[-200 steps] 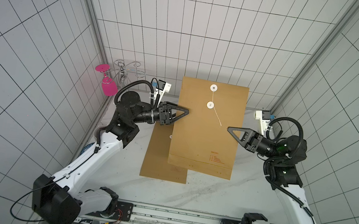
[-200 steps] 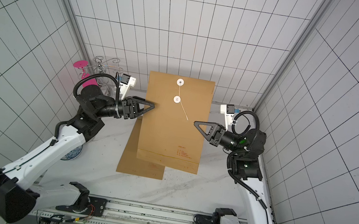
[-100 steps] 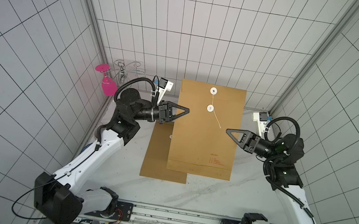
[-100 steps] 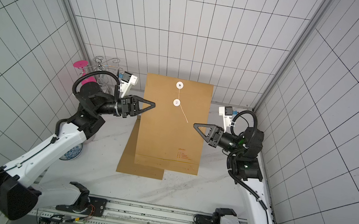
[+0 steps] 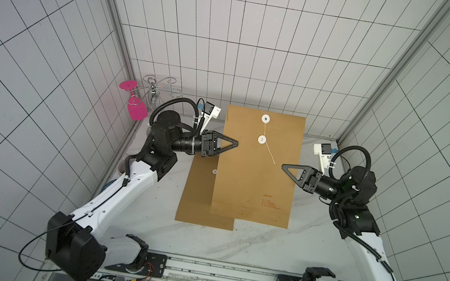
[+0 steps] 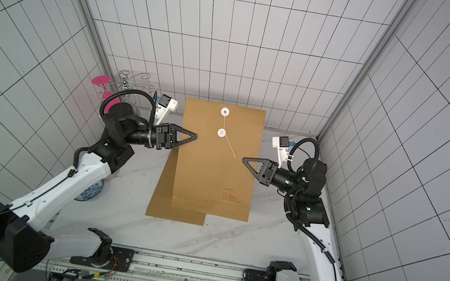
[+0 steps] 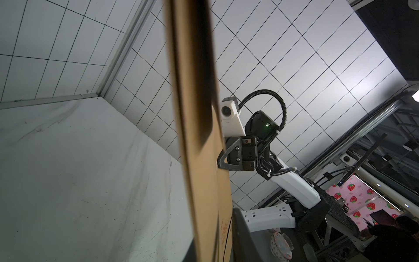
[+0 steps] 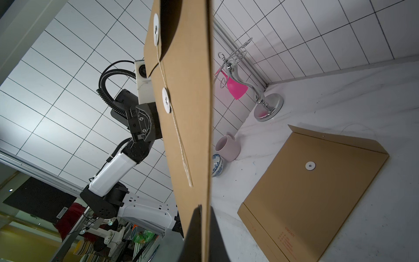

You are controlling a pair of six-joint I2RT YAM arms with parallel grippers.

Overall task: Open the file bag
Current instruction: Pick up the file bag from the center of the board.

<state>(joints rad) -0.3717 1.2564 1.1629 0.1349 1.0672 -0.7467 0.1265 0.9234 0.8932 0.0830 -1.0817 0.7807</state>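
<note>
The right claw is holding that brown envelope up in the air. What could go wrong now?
The left gripper is still closing, and only the right gripper pinches the file bag, at its side edge; it may slip and drop onto the second envelope below. Its string hangs loose and could snag a finger.

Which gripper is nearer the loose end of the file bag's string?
Right. The right gripper pinches the file bag at the edge just beside the loose string end; the left gripper is still closing at the opposite edge, farther across the bag's face.

Red print (image 5: pixel 270 206) on the file bag (image 5: pixel 254 177) is too small to read
</note>
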